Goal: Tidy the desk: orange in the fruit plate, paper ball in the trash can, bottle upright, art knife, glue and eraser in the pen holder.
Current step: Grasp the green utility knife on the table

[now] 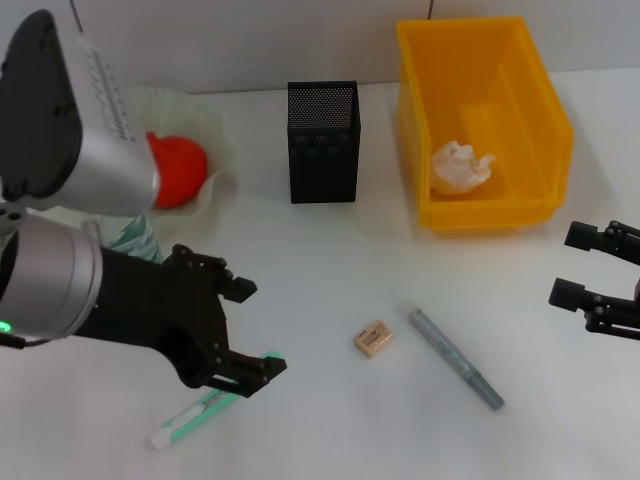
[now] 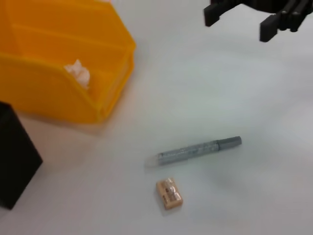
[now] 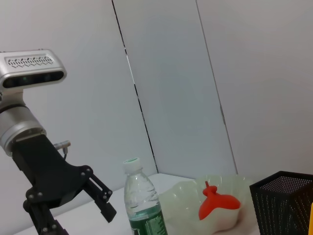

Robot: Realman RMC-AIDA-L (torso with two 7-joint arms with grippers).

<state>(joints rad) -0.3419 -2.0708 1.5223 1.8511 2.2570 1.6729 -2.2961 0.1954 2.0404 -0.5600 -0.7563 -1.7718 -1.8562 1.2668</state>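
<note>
My left gripper [image 1: 256, 327] hangs open over the front left of the table, well above a green-and-white art knife [image 1: 197, 412] lying flat. A tan eraser [image 1: 373, 338] and a grey glue pen [image 1: 455, 357] lie in the middle, also seen in the left wrist view as eraser [image 2: 169, 193] and glue pen [image 2: 195, 151]. The paper ball [image 1: 460, 167] sits inside the yellow trash can [image 1: 540, 110]. The orange [image 1: 180, 170] rests in the fruit plate [image 1: 210, 130]. The bottle [image 3: 143, 205] stands upright. The black mesh pen holder [image 1: 323, 140] looks empty. My right gripper [image 1: 588, 268] is open at the right edge.
The bottle [image 1: 135, 240] stands close behind my left arm, mostly hidden by it in the head view. The pen holder stands between the fruit plate and the trash can at the back. A wall runs behind the table.
</note>
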